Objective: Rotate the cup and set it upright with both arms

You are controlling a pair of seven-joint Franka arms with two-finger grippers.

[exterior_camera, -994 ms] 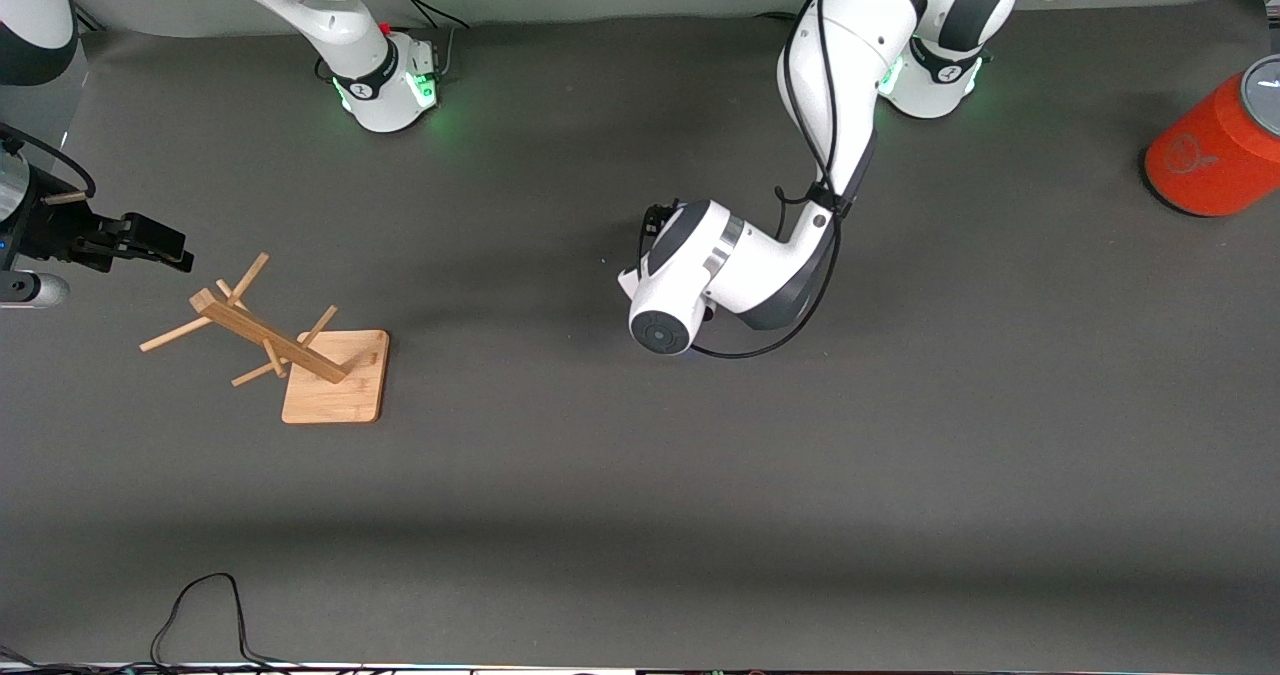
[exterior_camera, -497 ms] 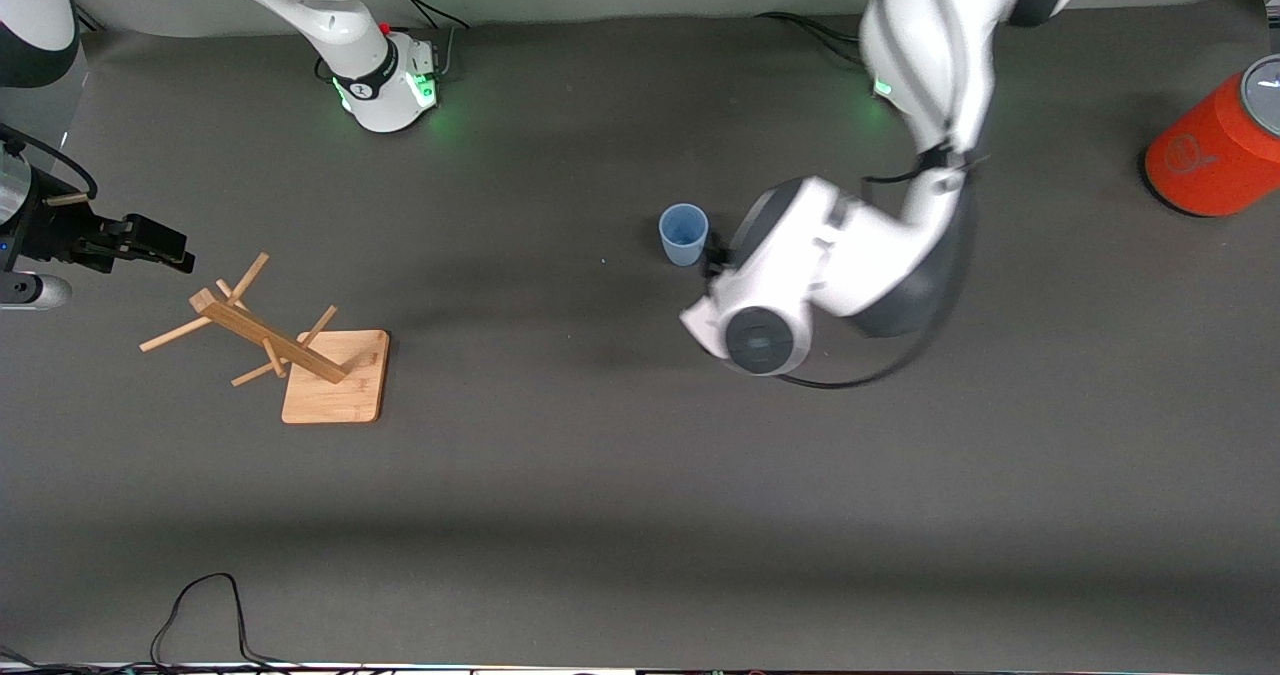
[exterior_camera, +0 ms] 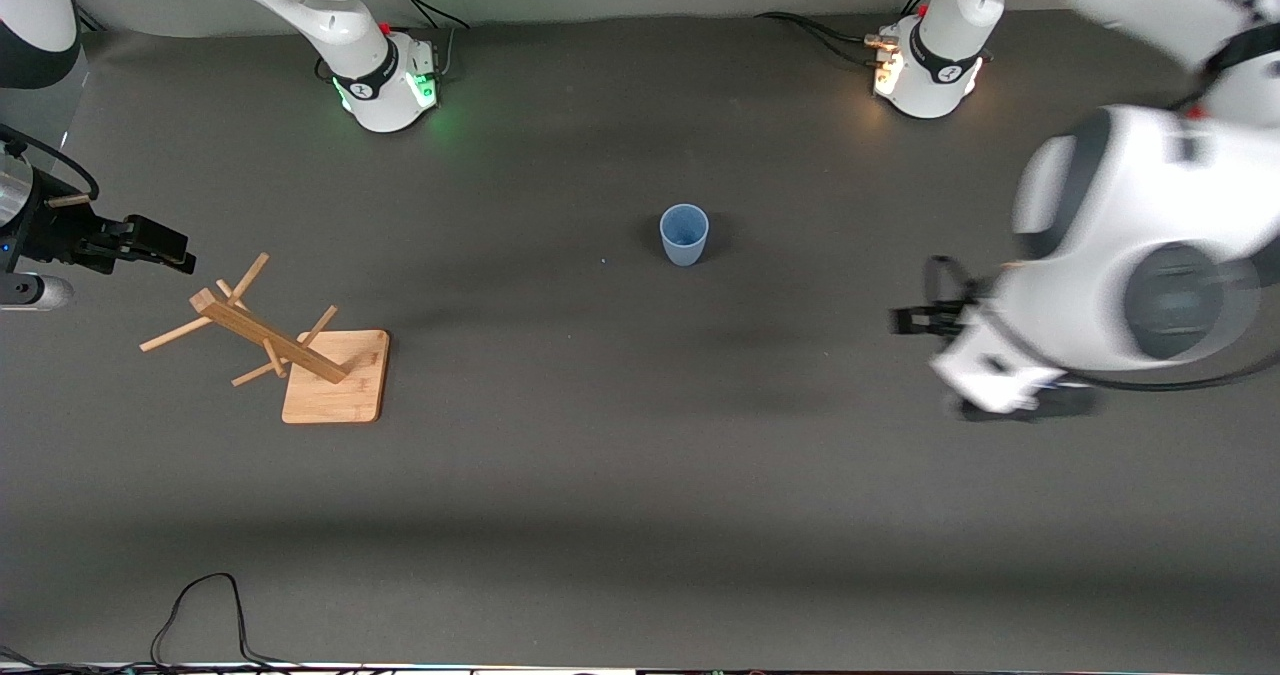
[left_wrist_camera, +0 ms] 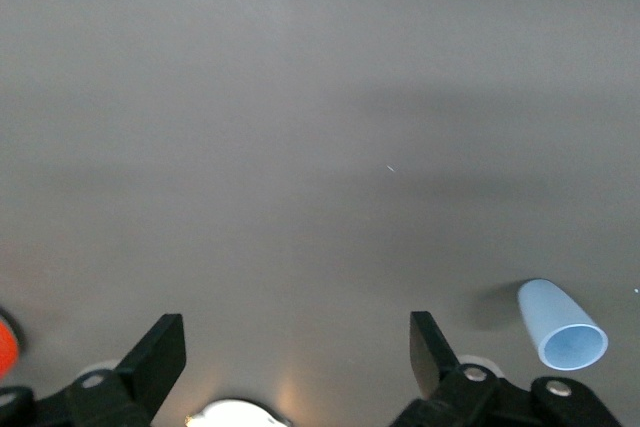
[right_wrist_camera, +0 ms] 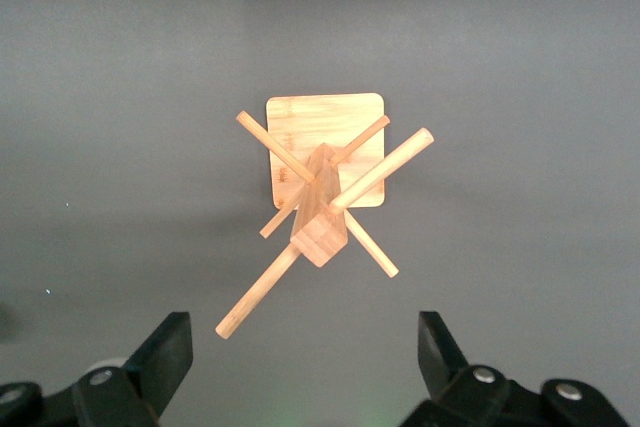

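Your cup (exterior_camera: 684, 234) already stands upright at frame centre, just released, while the left gripper (exterior_camera: 925, 317) at mid-right and the waiting right gripper (exterior_camera: 150, 243) at the left edge both gape empty, so any careless return could topple it.

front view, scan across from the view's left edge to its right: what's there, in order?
right tool → peg rack → cup → left tool
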